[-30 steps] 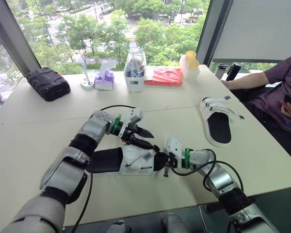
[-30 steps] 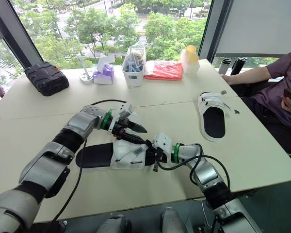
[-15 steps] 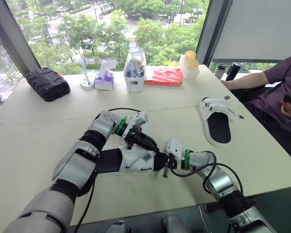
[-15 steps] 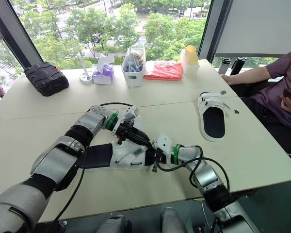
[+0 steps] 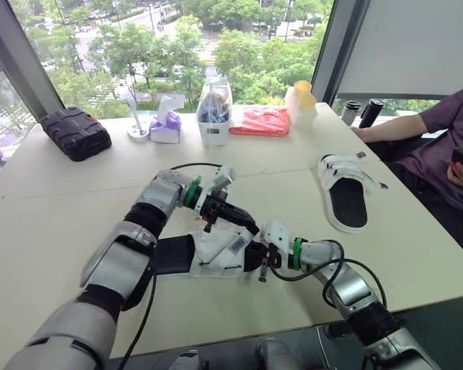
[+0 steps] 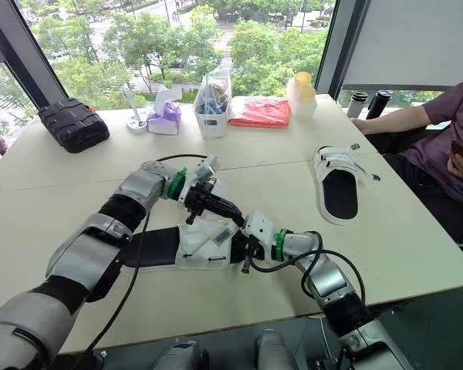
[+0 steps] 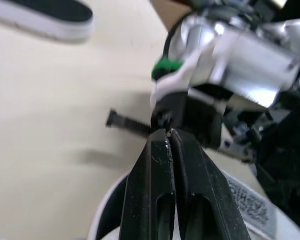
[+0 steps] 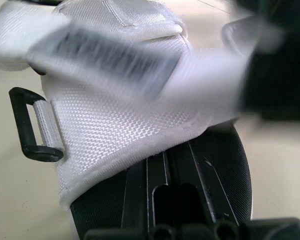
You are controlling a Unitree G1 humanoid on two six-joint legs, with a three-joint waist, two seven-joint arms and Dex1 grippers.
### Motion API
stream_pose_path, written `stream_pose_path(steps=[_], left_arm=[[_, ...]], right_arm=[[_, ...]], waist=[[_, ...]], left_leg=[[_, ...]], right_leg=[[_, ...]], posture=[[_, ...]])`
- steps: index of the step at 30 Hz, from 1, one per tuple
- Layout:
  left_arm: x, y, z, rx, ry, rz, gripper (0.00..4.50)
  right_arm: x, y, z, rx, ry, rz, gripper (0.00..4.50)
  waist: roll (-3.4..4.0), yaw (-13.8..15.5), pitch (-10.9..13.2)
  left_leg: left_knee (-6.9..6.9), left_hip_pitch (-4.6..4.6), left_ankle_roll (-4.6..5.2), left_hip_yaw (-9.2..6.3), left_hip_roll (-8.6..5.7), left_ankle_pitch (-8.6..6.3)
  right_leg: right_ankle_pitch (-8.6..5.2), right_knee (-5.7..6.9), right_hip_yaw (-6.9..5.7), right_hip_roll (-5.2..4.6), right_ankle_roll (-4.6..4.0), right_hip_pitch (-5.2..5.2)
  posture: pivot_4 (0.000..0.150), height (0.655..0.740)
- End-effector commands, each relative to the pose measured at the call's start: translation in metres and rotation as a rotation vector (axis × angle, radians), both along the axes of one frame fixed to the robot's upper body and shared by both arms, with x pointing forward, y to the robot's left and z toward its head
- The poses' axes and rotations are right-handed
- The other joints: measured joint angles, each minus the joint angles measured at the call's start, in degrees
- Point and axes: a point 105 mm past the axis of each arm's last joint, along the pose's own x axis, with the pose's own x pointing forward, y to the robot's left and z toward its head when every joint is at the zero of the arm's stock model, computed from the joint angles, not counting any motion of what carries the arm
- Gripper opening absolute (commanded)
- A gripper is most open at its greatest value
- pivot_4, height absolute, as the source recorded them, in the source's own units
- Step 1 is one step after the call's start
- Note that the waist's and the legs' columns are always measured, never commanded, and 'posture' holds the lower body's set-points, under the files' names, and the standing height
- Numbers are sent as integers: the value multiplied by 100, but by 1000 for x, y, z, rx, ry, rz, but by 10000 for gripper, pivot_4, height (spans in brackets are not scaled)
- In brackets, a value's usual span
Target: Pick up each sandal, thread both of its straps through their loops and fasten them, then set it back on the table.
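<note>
The near sandal [image 5: 177, 256], a black sole with white straps, lies on the table in front of me. My left gripper [image 5: 251, 228] is shut on the end of one white strap [image 5: 233, 242], the one with a printed label, and holds it raised off the footbed. My right gripper [image 5: 261, 260] is shut at the sandal's end, its fingers [image 8: 140, 195] lying on the black footbed under the white strap. A black loop [image 8: 27, 125] hangs at the strap's side. The second sandal [image 5: 347, 199] lies apart at the right.
Along the far edge stand a black case [image 5: 76, 132], a tissue box [image 5: 166, 123], a clear container [image 5: 214, 112], a red bag [image 5: 261, 121] and yellow-lidded cups [image 5: 302, 100]. A seated person [image 5: 440, 146] is at the table's right side.
My left gripper went from open above the sandal to shut on the strap, and the strap now stands lifted. The right gripper has stayed in place.
</note>
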Motion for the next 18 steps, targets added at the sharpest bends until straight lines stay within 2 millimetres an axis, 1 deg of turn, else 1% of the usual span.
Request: stream_pose_path(steps=[1, 3, 4, 10, 13, 16, 18], left_arm=[[4, 9, 32, -113, -51, 49, 491], [9, 25, 39, -189, -63, 165, 491], [9, 31, 40, -211, -68, 209, 491], [-2, 47, 38, -267, -59, 363, 491], [-4, 56, 38, -293, -49, 456, 491], [-3, 68, 33, -303, -36, 545, 491], [-3, 72, 31, -303, -33, 573, 491]], right_arm=[[-5, -16, -51, -146, 149, -79, 0], [-6, -16, -52, -141, 153, -87, 0], [-7, -16, -53, -141, 155, -87, 0], [-11, -15, -57, -145, 169, -69, 0], [-10, -13, -57, -147, 168, -63, 0], [-8, -11, -56, -148, 166, -55, 0], [-8, -11, -56, -149, 165, -53, 0]], waist=[[0, 0, 0], [3, -22, -1], [4, -34, -1], [0, 8, -2], [1, 7, -2], [3, -3, -3], [2, 3, -2]], left_leg=[[0, 0, 0, 0, 0, 0], [0, 1, 0, 0, 0, 0], [-2, 4, 0, 0, 3, 0], [2, 5, -1, -6, 8, 0], [2, 9, -1, -5, 7, 0], [-3, 22, -2, -3, 8, 0], [-6, 39, -2, -3, 8, -1]], right_leg=[[0, 0, 0, 0, 0, 0], [0, 0, 0, 0, 0, 0], [0, 3, 2, 0, 0, 0], [2, 7, 2, 0, -2, 2], [2, 8, 2, 0, -3, 3], [2, 8, 2, 2, -3, 12], [1, 6, 2, 2, -4, 27]], posture=[[1500, 7400], [1500, 7400], [1500, 7400], [1500, 7400], [1500, 7400], [1500, 7400], [1500, 7400]])
